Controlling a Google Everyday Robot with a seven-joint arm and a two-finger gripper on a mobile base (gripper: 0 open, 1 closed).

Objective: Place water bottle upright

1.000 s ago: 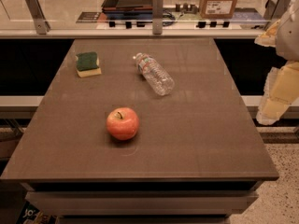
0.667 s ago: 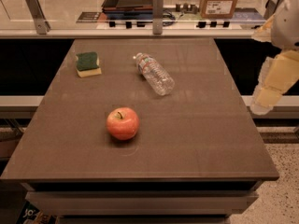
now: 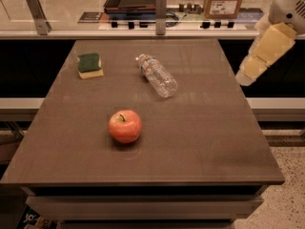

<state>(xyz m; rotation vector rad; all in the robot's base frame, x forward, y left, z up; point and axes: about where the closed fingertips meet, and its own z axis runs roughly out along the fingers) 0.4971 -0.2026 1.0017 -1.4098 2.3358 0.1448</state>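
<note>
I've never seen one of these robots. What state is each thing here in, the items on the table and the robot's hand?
water bottle: lying on its side, white cap on, cap end toward the far left.
apple: sitting on the table, stem up.
sponge: lying flat, green side up.
gripper: in the air beyond the table's right edge, touching nothing.

Red apple, green-yellow sponge, clear white-capped water bottle, perhaps cream jaws far right.

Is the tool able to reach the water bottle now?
Probably yes: the tool hangs beyond the right edge of the table, and nothing stands between it and the lying water bottle.
</note>
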